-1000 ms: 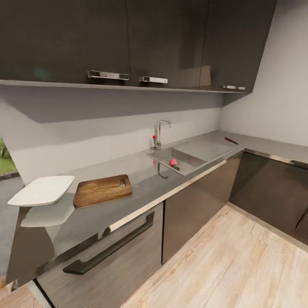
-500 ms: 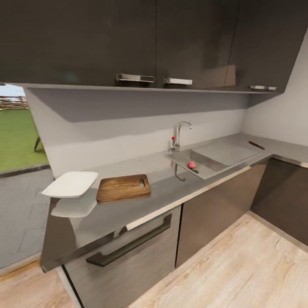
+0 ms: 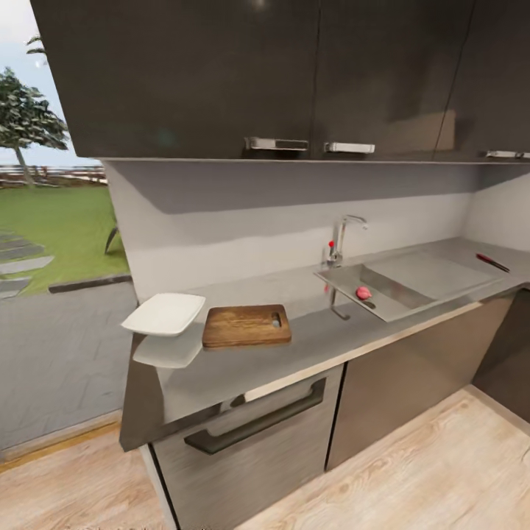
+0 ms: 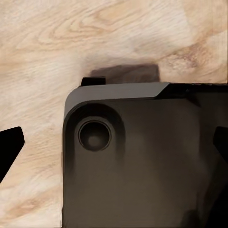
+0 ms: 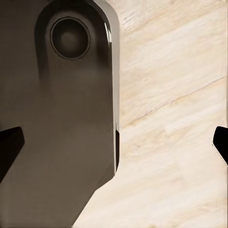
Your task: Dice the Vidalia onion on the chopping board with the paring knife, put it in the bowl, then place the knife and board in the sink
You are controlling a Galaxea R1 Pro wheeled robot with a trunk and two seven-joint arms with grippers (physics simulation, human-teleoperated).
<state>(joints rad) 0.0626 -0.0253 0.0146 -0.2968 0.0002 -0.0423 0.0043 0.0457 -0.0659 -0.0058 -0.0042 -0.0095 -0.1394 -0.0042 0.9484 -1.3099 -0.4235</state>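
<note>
The pinkish Vidalia onion [image 3: 363, 293] lies in the basin of the steel sink [image 3: 434, 274], below the chrome tap [image 3: 340, 239]. On the grey countertop [image 3: 316, 337], the brown chopping board [image 3: 246, 325] lies flat, left of the sink. The white bowl [image 3: 163, 313] stands beside the board at the counter's left end. Far right, past the drainboard, lies the paring knife [image 3: 492, 262] with its red handle. My left gripper [image 4: 114, 147] and right gripper [image 5: 114, 142] both point down at the wooden floor over my dark base, fingers wide apart and holding nothing.
Dark wall cabinets [image 3: 294, 73] hang above the counter. A drawer front with a long dark handle [image 3: 258, 423] sits under the board. Light wooden floor [image 3: 412, 471] lies in front of the cabinets. Left of the counter's end, paving and a lawn [image 3: 59, 221] show outdoors.
The whole picture has slid to the right as the camera turned left and the lawn came into view. Nothing on the counter has moved.
</note>
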